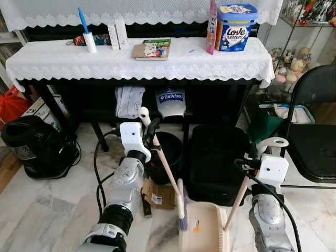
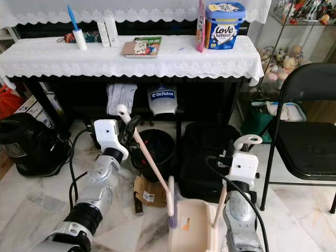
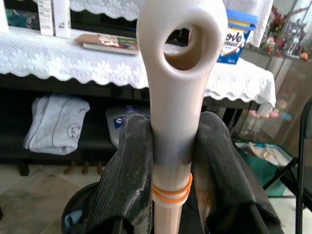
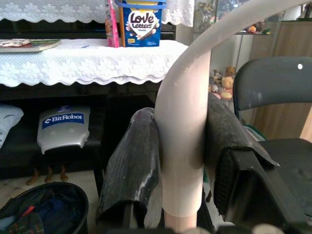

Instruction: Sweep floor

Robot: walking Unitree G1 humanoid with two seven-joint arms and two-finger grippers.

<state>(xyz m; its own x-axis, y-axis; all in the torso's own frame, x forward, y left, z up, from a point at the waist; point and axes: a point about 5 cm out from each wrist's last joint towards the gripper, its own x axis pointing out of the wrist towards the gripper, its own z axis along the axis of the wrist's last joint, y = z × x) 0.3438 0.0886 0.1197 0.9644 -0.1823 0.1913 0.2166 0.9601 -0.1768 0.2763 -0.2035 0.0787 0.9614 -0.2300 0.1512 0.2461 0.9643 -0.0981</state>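
- The left gripper [image 1: 148, 127], just left of centre in the left eye view, is clamped around the upper handle of a small pale broom [image 1: 164, 167]; the left wrist view shows both black fingers [image 3: 127, 170] pressed against the handle below its looped end, with an orange rubber band around the shaft
- The broom slants down toward the lower centre of the frame, its bristled end [image 1: 182, 210] resting at the left edge of the dustpan
- The right gripper [image 1: 251, 164], at lower right of the left eye view, grips the pale handle of the dustpan [image 1: 202, 231]; in the right wrist view its two fingers [image 4: 134, 168] close on either side of the curved handle
- The dustpan's beige tray lies on the marble floor [image 1: 47, 210] at the bottom centre of the frame
- Scraps of brown cardboard [image 1: 158, 195] lie on the floor just left of the dustpan, beside the left arm
- A black round bin [image 1: 169, 149] sits behind the broom shaft, with a black case [image 1: 218, 157] to its right
- A lace-covered table [image 1: 68, 63] spans the upper part of the frame, carrying a blue "Love Letters" tub [image 1: 234, 27] at upper right and a lint roller [image 1: 87, 34] at upper left
- A black folding chair [image 1: 315, 131] stands at the right edge, and a black appliance [image 1: 34, 147] sits at the left edge
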